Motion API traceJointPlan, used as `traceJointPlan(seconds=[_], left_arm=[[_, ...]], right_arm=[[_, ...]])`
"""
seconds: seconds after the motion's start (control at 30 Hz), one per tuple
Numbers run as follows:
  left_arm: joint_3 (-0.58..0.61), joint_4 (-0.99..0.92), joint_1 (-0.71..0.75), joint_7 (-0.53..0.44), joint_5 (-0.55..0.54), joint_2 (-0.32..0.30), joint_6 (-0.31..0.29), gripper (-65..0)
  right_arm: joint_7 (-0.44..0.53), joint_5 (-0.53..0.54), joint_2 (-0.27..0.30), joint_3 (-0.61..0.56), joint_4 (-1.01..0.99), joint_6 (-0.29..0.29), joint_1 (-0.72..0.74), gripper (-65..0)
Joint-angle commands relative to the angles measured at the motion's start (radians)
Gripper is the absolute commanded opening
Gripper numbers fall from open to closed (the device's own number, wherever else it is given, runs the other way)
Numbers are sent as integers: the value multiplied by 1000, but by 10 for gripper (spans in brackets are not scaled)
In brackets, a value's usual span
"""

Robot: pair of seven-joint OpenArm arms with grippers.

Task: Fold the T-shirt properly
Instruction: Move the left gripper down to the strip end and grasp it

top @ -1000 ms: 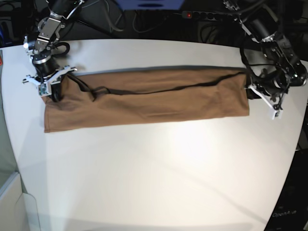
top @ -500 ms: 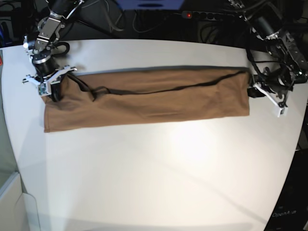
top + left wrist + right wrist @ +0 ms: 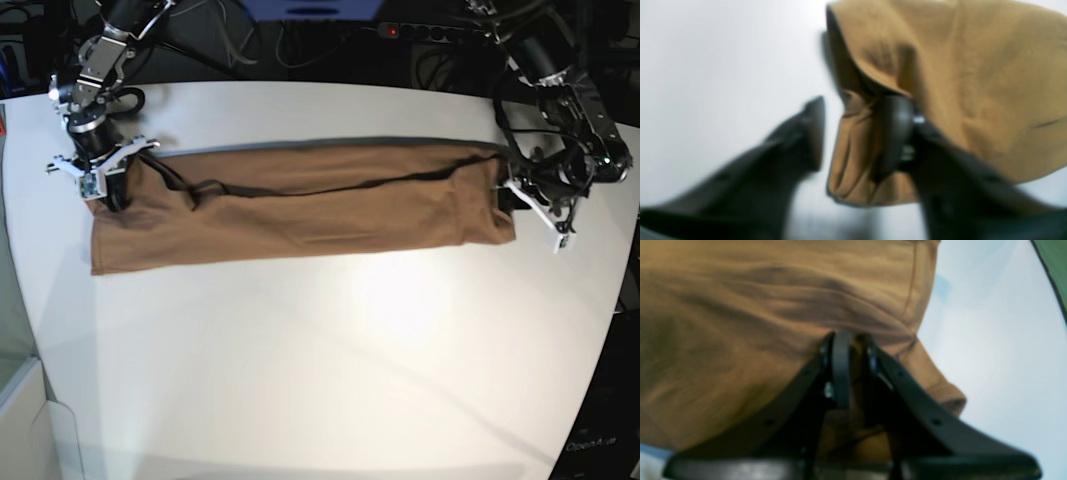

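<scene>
Left wrist: T-shirt (image 3: 957,83) edge between claw (image 3: 853,133) tips.

A lab: white table (image 3: 320,340), power strip (image 3: 425,32), tangled cables (image 3: 250,45)

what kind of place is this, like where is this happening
Likely a robotics lab or test bench rather than a home. Two robot arms work a brown T-shirt on a bare white table, and behind it a power strip and loose cables lie in the dark.
</scene>
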Motion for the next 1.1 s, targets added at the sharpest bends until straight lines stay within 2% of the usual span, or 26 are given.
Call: traceJointPlan(seconds=[0.0, 0.07, 0.17, 0.43, 0.7, 0.83, 0.93, 1.07], left_arm=[[4, 4, -6, 35, 13, 1, 2, -530], [4, 4, -7, 38, 13, 1, 2, -647], [3, 4, -18, 46, 13, 1, 2, -621], [-14, 80, -38, 107, 10, 8, 2, -621], [-17, 342, -87, 245, 20, 107, 2, -621], [-11, 396, -118, 249, 22, 152, 2, -621], [49, 396, -112, 249, 16, 169, 2, -621], [116, 391, -99, 249, 11, 222, 2, -621]], right_arm=[[-91, -71, 3, 3, -7, 3, -13, -595], [-91, -71, 3, 3, -7, 3, -13, -595], [-93, -71, 3, 3, -7, 3, -13, -595], [-93, -71, 3, 3, -7, 3, -13, -595], [-94, -71, 2, 3, -7, 3, -13, -595], [-94, -71, -11, 3, -6, 3, -13, -595], [-94, -72, -14, 3, -6, 3, -13, -595], [-94, -72, -14, 3, -6, 3, -13, -595]])
